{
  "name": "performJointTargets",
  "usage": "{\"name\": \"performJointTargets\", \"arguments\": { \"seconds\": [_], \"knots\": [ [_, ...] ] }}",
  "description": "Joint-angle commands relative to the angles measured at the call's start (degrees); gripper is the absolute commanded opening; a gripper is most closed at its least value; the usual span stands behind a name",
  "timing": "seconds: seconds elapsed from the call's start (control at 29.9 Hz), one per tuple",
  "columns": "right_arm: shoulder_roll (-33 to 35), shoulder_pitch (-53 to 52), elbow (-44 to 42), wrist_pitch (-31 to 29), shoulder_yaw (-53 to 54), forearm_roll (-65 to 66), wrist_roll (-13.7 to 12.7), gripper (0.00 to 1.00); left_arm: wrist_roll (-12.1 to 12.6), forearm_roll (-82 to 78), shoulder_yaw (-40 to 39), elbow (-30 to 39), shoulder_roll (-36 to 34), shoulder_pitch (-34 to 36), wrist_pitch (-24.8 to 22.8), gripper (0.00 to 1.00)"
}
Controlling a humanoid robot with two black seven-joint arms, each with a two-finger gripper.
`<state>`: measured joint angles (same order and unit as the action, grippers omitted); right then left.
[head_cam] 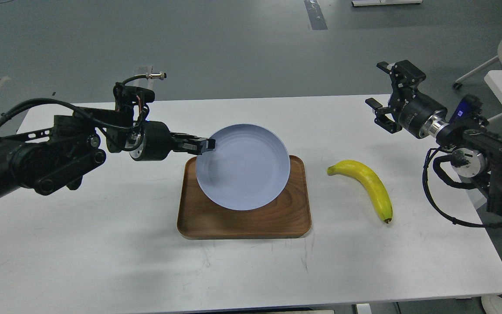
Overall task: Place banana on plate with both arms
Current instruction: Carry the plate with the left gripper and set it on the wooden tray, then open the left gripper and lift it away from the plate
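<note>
Head view, with every place given relative to the wooden tray:

Tray: the brown wooden tray [242, 220] is rectangular with rounded corners and lies flat on the white table [103, 261].

Plate: the pale blue-lavender plate [243, 168] is over the far part of the tray. It looks tilted, its face turned toward the camera. Its far edge reaches past the tray's rim. Whether its near edge touches the tray cannot be told.

Left gripper: the left gripper [207, 145] is at the plate's left rim, above the tray's far left corner. Its fingers are closed on that rim and hold the plate.

Left arm: the left arm [50, 159] stretches level over the table from the left edge of the view toward the tray. Cables loop above its wrist.

Banana: the banana [366, 183] lies on the bare table to the right of the tray, apart from it and not on the plate. Its greenish stem end points toward the tray, and its dark tip points toward the near edge of the table.

Right gripper: the right gripper [381, 89] is raised well to the right of the tray and beyond the banana. Its fingers are spread apart and hold nothing.

Right arm: the right arm [473, 144] enters from the right edge of the view, its silver wrist ring showing.
</note>
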<state>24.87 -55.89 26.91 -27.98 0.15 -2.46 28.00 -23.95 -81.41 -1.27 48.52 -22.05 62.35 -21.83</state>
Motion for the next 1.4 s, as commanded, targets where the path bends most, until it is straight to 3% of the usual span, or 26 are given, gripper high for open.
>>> {"name": "performJointTargets", "arguments": {
  "seconds": [0.0, 0.2, 0.64, 0.67, 0.7, 0.74, 0.77, 0.8, 0.84, 0.87, 1.07, 1.2, 1.37],
  "knots": [
    [0.35, -0.19, -0.02, -0.02, 0.03, 0.00, 0.00, 1.00, 0.05, 0.03, 2.32, -4.39, 3.67, -0.04, 0.21, 0.00],
    [0.53, -0.10, -0.02, -0.02, 0.03, 0.26, 0.00, 1.00, 0.31, 0.11, 3.38, -8.87, 7.37, -0.74, 0.38, 0.00],
    [0.62, -0.01, -0.02, -0.02, 0.03, 0.35, 0.00, 1.00, 1.01, 0.11, 4.97, -10.37, 8.42, -1.27, 0.21, 0.00],
    [0.62, -0.01, -0.02, -0.02, 0.03, 0.35, 0.00, 1.00, 0.93, 0.20, 4.97, -10.37, 8.42, -1.27, 0.12, 0.09],
    [0.62, -0.01, -0.02, -0.02, 0.03, 0.35, 0.00, 1.00, 0.93, 0.20, 4.97, -10.37, 8.42, -1.27, 0.12, 0.09],
    [0.62, -0.01, -0.02, -0.02, 0.03, 0.35, 0.00, 1.00, 0.93, 0.20, 4.97, -10.37, 8.51, -1.27, 0.12, 0.23],
    [0.62, -0.01, -0.02, -0.02, 0.03, 0.35, 0.00, 1.00, 0.93, 0.38, 4.88, -10.29, 8.51, -1.18, 0.12, 0.47],
    [0.62, -0.01, -0.02, -0.02, 0.03, 0.35, 0.00, 1.00, 1.01, 0.55, 4.88, -10.20, 8.60, -1.09, 0.12, 0.61],
    [0.62, 0.07, -0.02, -0.02, 0.03, 0.35, 0.00, 1.00, 1.01, 0.90, 4.88, -10.20, 8.51, -0.92, 0.12, 0.88],
    [0.62, 0.07, -0.02, -0.02, 0.03, 0.35, 0.00, 1.00, 1.01, 1.17, 4.88, -10.20, 8.51, -0.65, 0.12, 0.98],
    [0.70, 0.07, -0.02, -0.02, 0.03, 0.35, 0.00, 1.00, -0.04, 5.37, 3.65, -10.02, 7.37, 0.92, 0.38, 0.98],
    [0.62, 0.07, -0.02, -0.02, 0.03, 0.35, 0.00, 1.00, -3.64, 23.80, 0.49, -9.67, 2.90, 2.86, 0.03, 0.98],
    [0.53, 0.25, -0.02, -0.02, 0.03, 0.35, 0.00, 1.00, -4.05, 47.84, -1.19, -8.62, -2.39, 1.98, -0.41, 0.98]
  ]
}}
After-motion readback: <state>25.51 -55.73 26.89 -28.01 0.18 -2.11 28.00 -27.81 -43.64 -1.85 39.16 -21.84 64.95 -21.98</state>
